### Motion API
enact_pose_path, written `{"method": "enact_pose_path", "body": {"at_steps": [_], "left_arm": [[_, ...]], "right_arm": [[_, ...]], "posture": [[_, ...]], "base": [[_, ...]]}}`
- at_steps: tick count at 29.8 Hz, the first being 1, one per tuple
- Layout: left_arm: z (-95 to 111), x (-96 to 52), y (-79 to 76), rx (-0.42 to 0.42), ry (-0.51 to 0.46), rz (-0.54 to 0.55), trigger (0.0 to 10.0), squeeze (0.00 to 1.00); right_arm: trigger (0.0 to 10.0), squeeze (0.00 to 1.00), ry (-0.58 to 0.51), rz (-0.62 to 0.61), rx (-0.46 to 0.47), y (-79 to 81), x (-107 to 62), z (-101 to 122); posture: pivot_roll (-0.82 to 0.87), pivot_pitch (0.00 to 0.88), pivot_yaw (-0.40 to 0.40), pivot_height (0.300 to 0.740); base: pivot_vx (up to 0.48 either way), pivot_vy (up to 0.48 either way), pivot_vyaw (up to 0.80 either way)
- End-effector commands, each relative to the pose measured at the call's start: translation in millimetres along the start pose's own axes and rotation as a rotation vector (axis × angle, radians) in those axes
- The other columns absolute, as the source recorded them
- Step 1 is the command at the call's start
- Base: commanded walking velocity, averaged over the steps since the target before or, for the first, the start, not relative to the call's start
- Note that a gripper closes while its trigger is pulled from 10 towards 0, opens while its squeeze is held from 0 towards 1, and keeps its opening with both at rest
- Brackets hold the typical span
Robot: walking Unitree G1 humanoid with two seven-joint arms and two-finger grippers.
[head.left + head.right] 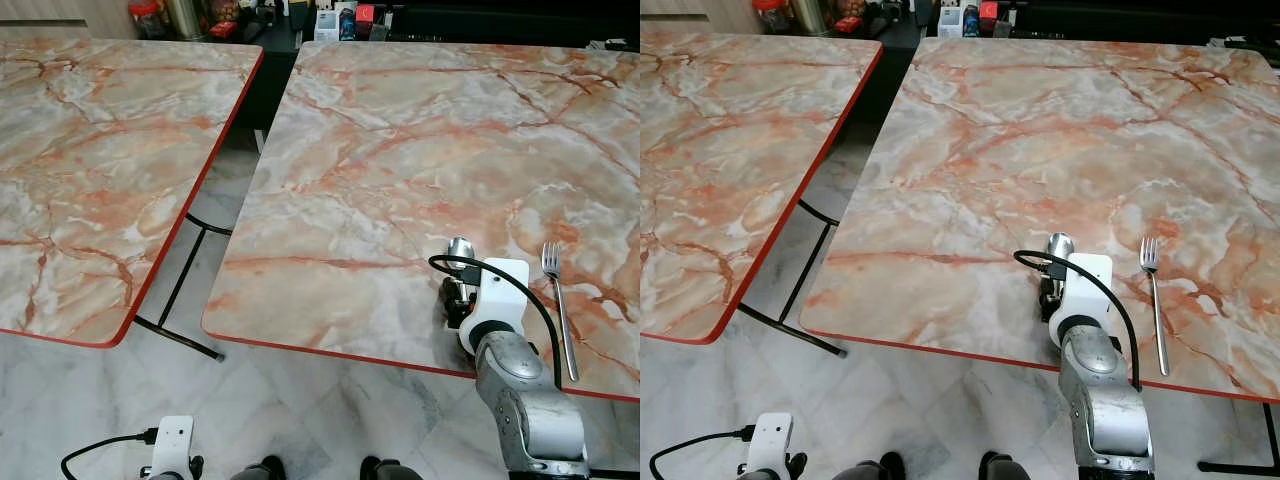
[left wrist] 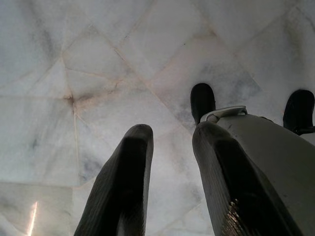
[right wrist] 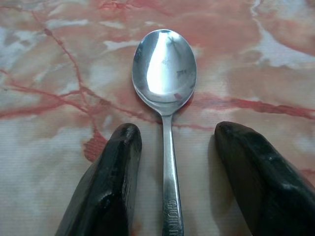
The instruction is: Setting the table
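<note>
Spoon (image 3: 165, 73) lay on table (image 1: 400, 150) near front edge, handle between my right gripper's (image 3: 174, 162) spread fingers, untouched; fork (image 1: 558, 300) nearby. Left gripper (image 2: 172, 177) hung spread above floor (image 2: 74, 73).

a second marble-patterned table (image 1: 100, 170) stands well left of the hand; jars and boxes (image 1: 330, 20) sit far beyond it.

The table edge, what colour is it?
Red: a thin red rim runs round the marbled pink table, clearest in the left eye view.
</note>
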State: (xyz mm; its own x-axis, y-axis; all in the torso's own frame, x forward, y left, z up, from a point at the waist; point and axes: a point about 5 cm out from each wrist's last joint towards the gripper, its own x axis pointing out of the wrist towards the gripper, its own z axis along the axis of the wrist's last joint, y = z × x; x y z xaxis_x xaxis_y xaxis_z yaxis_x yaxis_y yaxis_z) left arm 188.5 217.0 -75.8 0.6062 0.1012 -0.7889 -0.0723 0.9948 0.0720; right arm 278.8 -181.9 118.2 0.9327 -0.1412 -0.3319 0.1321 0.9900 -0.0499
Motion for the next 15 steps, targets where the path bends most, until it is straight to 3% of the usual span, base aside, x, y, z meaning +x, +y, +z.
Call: {"method": "enact_pose_path", "body": {"at_steps": [1, 14, 15], "left_arm": [[-10.6, -1.6, 1.1, -0.022, 0.047, 0.002, 10.0, 0.0], [-12.1, -1.7, 0.1, -0.028, 0.059, -0.009, 10.0, 0.0], [-12.2, -1.7, -0.1, -0.028, 0.06, -0.01, 10.0, 0.0]], "right_arm": [[10.0, 0.0, 0.036, 0.03, -0.022, 2.0, -1.2, -9.7], [10.0, 0.0, 0.068, 0.032, -0.053, -2.0, -2.7, -17.3], [7.5, 0.0, 0.068, 0.03, -0.052, -2.3, -2.7, -17.4]], "posture": [[-0.07, 0.22, 0.034, 0.74], [-0.07, 0.217, 0.033, 0.74], [-0.07, 0.215, 0.033, 0.74]], "base": [[0.0, 0.0, 0.0], [0.0, 0.0, 0.0], [0.0, 0.0, 0.0]]}}
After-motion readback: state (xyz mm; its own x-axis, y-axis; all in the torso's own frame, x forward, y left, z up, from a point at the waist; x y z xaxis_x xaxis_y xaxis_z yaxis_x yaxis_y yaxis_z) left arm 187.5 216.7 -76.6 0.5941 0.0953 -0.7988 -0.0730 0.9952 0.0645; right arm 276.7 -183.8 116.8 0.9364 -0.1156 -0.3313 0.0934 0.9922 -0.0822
